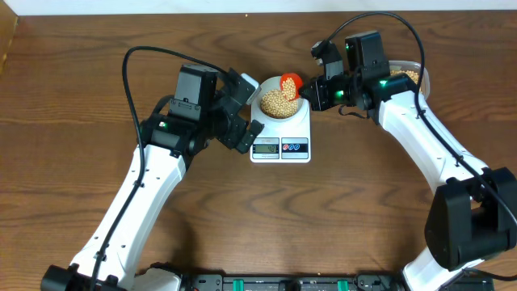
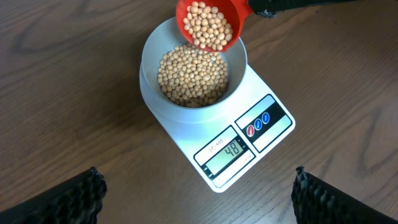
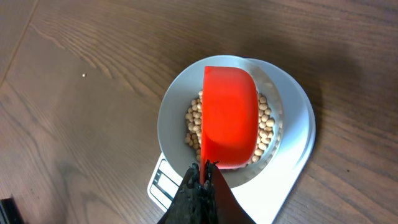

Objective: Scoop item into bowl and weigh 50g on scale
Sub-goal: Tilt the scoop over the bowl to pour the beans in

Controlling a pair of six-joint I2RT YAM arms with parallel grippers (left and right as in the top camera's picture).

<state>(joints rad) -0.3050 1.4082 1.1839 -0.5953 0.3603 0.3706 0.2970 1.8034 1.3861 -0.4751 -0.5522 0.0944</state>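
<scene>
Gripping the thin handle of an orange-red scoop (image 1: 289, 83), the R pincer (image 3: 200, 180) is shut tight on it and holds it tilted over the bowl (image 2: 149, 59), approx. above the far rim. The scoop has beans (image 2: 208, 25) heaped in it. The L pincer (image 1: 254, 107) is spread wide, nothing in it, touching nothing, just beside the scale (image 2: 186, 134) on its L side.

Bowl sits on the scale's platform, w/ a mound of the same tan beans covering the bottom. Display (image 2: 224, 151) reads 48. Scale stands mid table (image 1: 81, 81). Behind the R arm, a clear tub (image 1: 416, 73), partly hidden, w/ more beans inside.
</scene>
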